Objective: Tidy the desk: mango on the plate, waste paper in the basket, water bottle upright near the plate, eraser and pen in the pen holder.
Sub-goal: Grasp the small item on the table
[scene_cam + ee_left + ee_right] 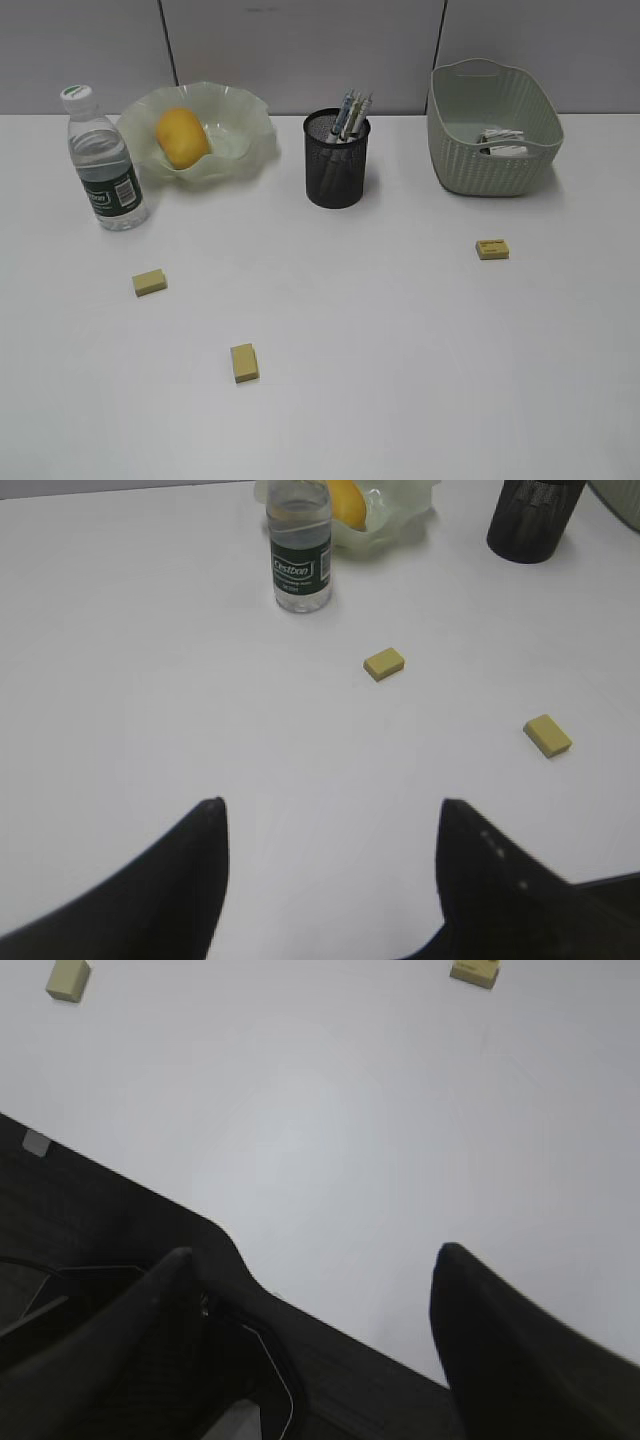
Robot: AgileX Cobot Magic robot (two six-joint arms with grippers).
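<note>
The mango (181, 136) lies in the pale green ruffled plate (245, 115) at the back left. The water bottle (104, 160) stands upright beside the plate; it also shows in the left wrist view (300, 550). The black mesh pen holder (336, 165) holds several pens (348, 115). The waste paper (500, 141) lies inside the basket (490, 170). Three yellow erasers lie on the desk (400, 330): left (149, 282), front (244, 362), right (492, 249). My left gripper (328, 805) is open and empty above bare desk. My right gripper (310, 1250) is open and empty over the desk's front edge.
The left wrist view shows two erasers (384, 663) (547, 735) ahead of the jaws. The right wrist view shows two erasers (68, 978) (474, 970) far off and the dark desk edge (330, 1350) under the jaws. Grey wall panels stand behind the desk.
</note>
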